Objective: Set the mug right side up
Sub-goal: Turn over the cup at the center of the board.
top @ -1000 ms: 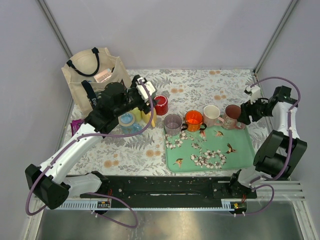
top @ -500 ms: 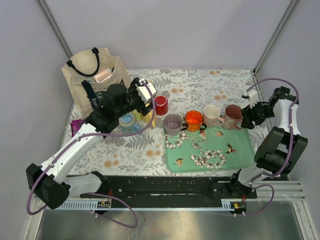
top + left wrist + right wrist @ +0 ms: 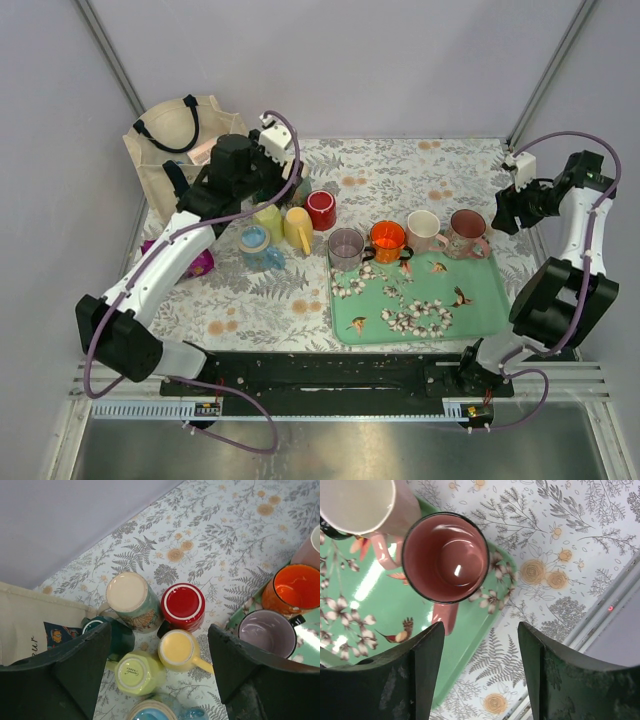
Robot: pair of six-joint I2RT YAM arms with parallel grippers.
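Observation:
Several mugs stand upside down in a cluster left of the tray: red (image 3: pixel 183 605), yellow (image 3: pixel 177 647), lime green (image 3: pixel 132 672), floral (image 3: pixel 127 595) and blue (image 3: pixel 150 712). The red (image 3: pixel 321 208) and yellow (image 3: pixel 297 228) ones also show from above. My left gripper (image 3: pixel 159 630) hangs open and empty high over the cluster (image 3: pixel 268 183). Upright on the green tray (image 3: pixel 420 310) stand a purple mug (image 3: pixel 346 247), an orange mug (image 3: pixel 387 239), a cream mug (image 3: pixel 424 229) and a maroon mug (image 3: pixel 445 557). My right gripper (image 3: pixel 480 625) is open and empty beside the maroon mug, over the tray's right edge (image 3: pixel 505 212).
A canvas tote bag (image 3: pixel 185 150) stands at the back left, close behind the left arm. A dark teal mug (image 3: pixel 107 630) sits next to the bag. A magenta packet (image 3: pixel 195 262) lies left of the blue mug. The table's right edge rail (image 3: pixel 615 605) is close to my right gripper.
My left gripper has sunk a little and pulled back to the left from beside the red mug. My right gripper has drawn back to the right and up, away from the maroon mug.

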